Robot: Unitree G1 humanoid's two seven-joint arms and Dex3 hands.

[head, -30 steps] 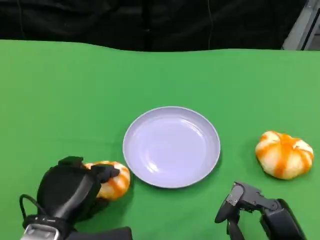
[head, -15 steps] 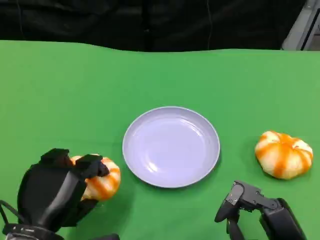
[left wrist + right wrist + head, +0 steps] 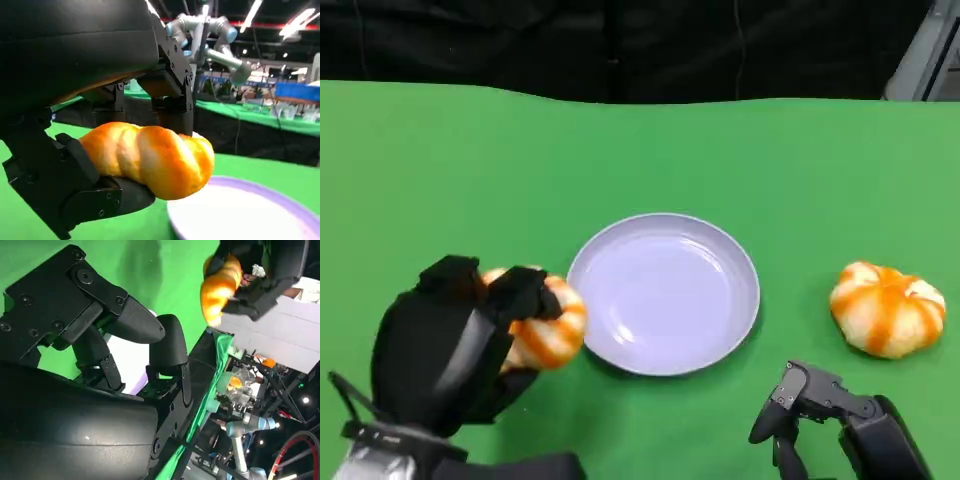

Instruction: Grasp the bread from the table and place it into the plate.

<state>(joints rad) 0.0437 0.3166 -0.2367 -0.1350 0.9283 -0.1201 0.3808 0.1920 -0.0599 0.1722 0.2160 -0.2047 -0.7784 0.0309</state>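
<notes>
1. Just left of the plate [image 3: 663, 293], the bread [image 3: 542, 325] sits in the left hand [image 3: 455, 350], fingers clamped round it, lifted off the green table [image 3: 440, 180] right by the plate's left rim.
2. A second bread [image 3: 887, 308] lies on the table well right of the plate.
3. The right hand [image 3: 820, 410] hangs low near-right, holding nothing, fingers closed.
</notes>
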